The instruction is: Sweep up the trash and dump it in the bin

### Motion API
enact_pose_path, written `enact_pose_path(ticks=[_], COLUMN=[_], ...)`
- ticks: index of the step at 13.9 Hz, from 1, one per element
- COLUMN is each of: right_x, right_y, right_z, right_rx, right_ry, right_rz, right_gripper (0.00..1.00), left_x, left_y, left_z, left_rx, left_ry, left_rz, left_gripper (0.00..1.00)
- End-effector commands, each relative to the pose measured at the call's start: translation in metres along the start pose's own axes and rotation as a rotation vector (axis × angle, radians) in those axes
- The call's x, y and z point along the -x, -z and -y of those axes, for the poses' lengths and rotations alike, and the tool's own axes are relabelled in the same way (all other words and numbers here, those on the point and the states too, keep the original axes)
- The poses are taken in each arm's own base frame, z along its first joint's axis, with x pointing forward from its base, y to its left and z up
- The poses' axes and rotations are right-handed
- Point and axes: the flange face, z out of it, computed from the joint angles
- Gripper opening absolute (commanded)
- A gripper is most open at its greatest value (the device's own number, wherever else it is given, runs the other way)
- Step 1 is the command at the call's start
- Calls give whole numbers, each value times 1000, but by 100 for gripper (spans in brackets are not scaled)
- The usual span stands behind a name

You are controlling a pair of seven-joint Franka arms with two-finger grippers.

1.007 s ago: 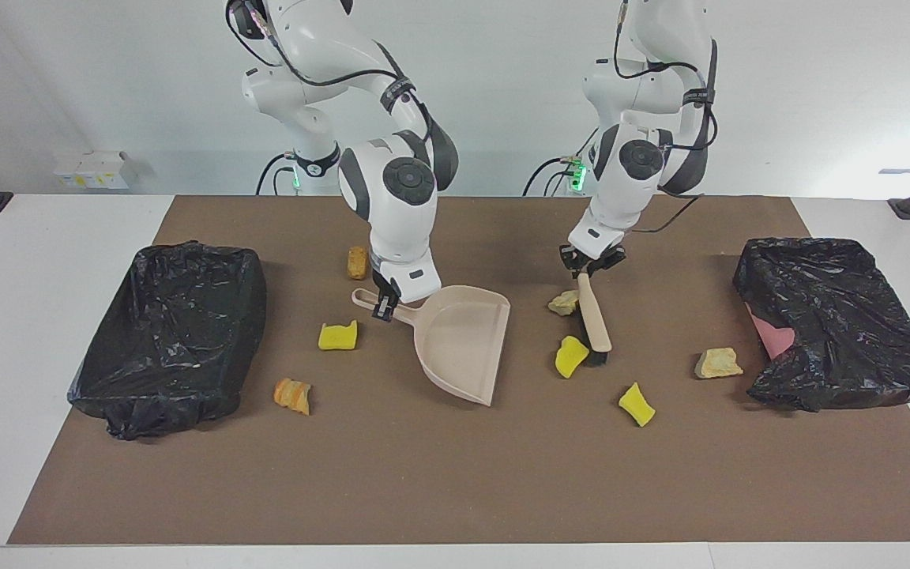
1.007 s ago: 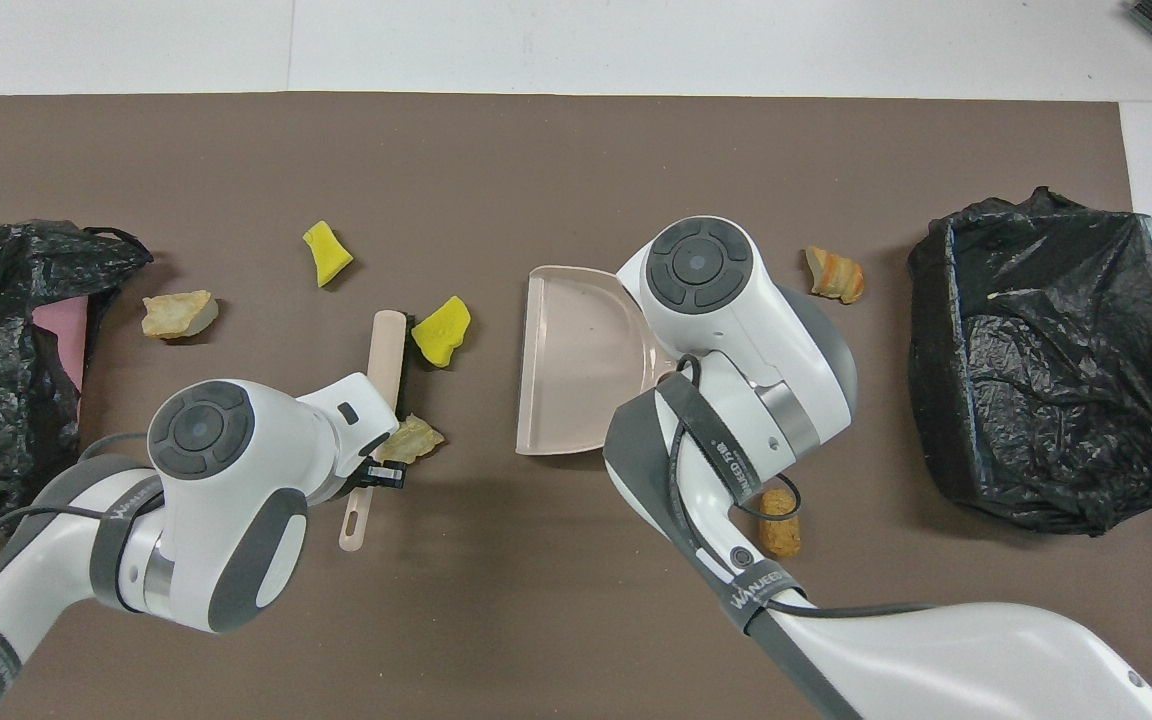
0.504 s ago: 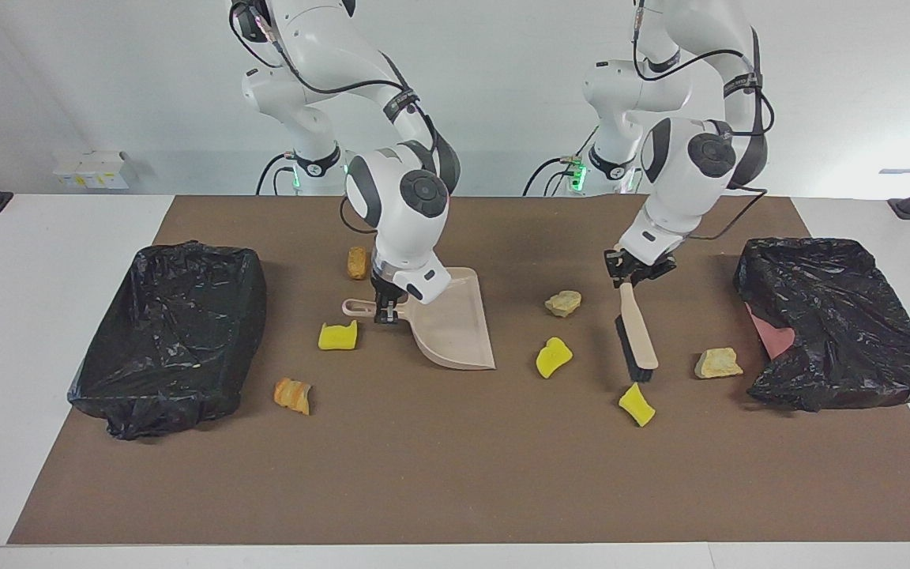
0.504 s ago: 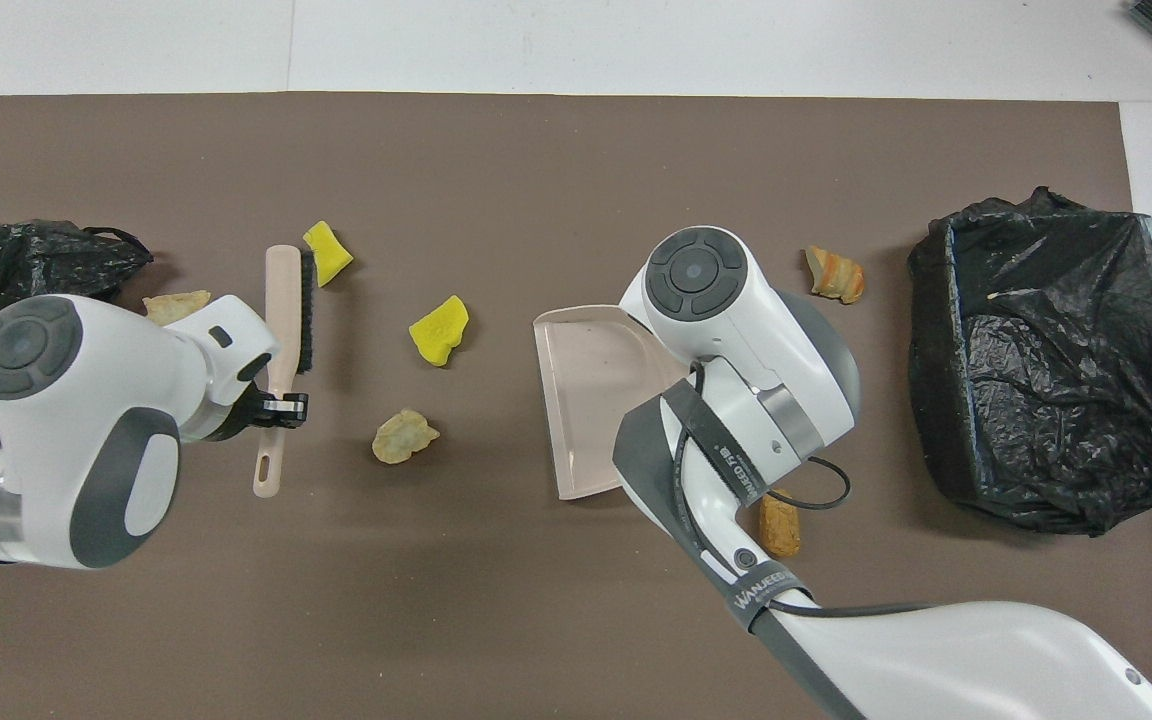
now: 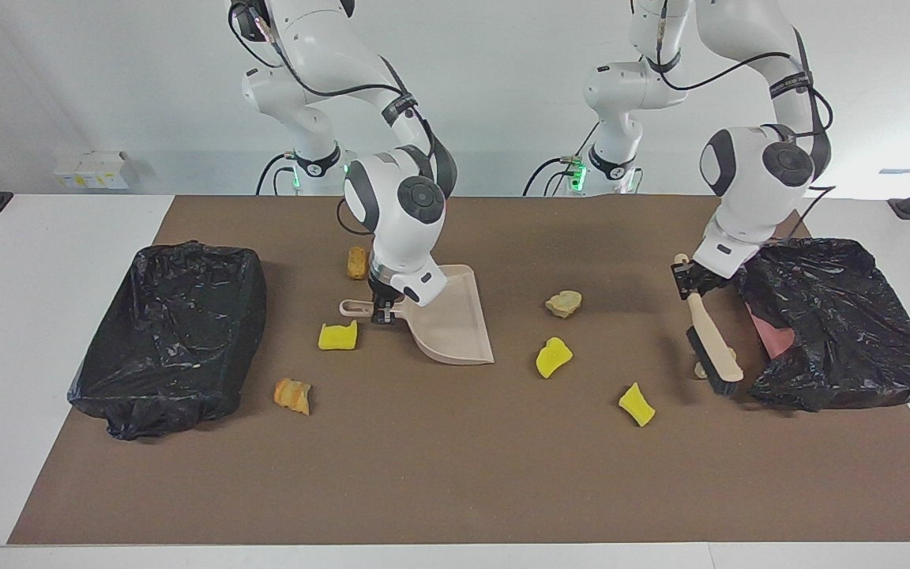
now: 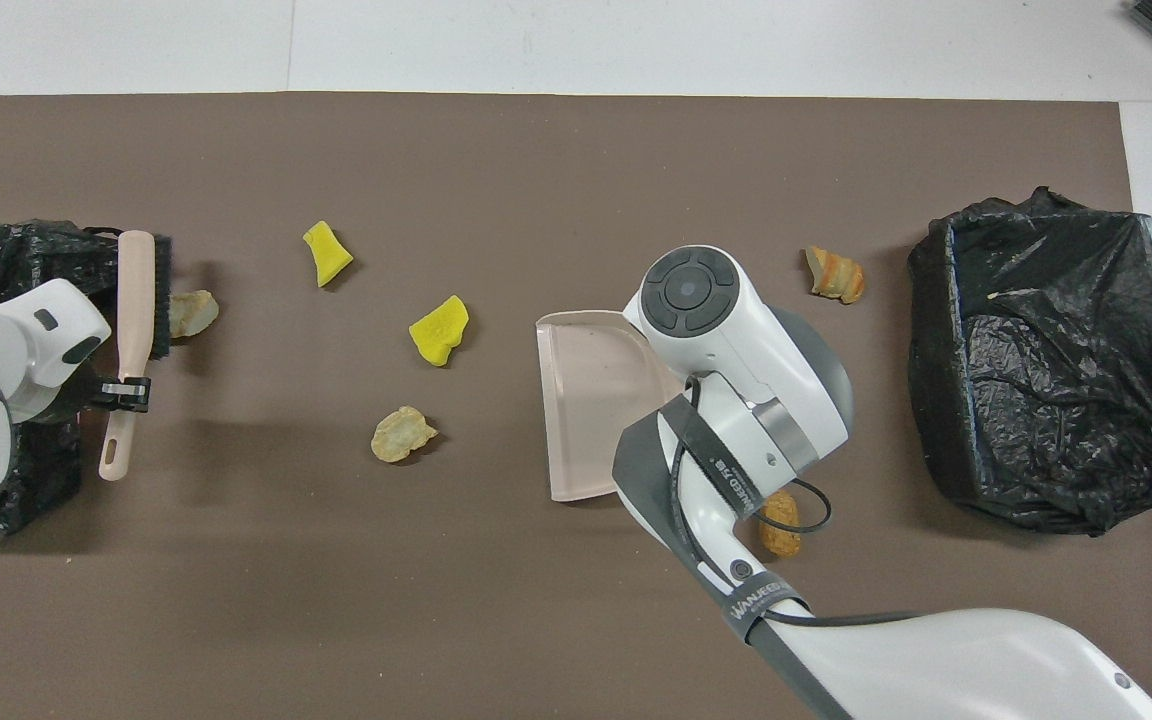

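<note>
My right gripper (image 5: 381,312) is shut on the handle of the beige dustpan (image 5: 455,328), which is held above the mat with its mouth toward the left arm's end. My left gripper (image 5: 690,278) is shut on the handle of the brush (image 5: 714,348), whose bristles are in the air above a tan stone chunk (image 6: 194,312) at the edge of the bin (image 5: 850,332). Trash lies scattered: yellow sponge pieces (image 5: 554,357) (image 5: 637,404) (image 5: 338,336), a tan chunk (image 5: 564,303) and bread lumps (image 5: 293,395) (image 5: 357,262).
A second black-bagged bin (image 5: 171,332) sits at the right arm's end of the brown mat (image 5: 455,474). In the overhead view my right arm covers the dustpan's handle and the sponge piece beside it.
My left arm carried the brush from the middle of the mat to the bin at its own end. The dustpan shifted and turned a little toward the robots. One yellow sponge slid slightly toward the dustpan.
</note>
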Motion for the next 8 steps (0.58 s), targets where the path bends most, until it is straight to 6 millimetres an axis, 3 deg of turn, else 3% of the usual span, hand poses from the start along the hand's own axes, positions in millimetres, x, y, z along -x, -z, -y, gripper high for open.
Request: enact_pose_path(ticks=[1, 4, 8], right_x=[0, 2, 5], right_y=[4, -1, -6], right_z=[11, 13, 17], right_rx=[26, 23, 25], right_ry=[-85, -86, -83], right_rz=[18, 20, 27], right_gripper=[0, 0, 0], left_x=[-10, -11, -6], left_y=[-18, -28, -32], left_z=[15, -2, -69], left_rx=[-10, -6, 0], left_ry=[-28, -58, -177], left_rz=[-9, 10, 49], left_gripper=[0, 0, 0])
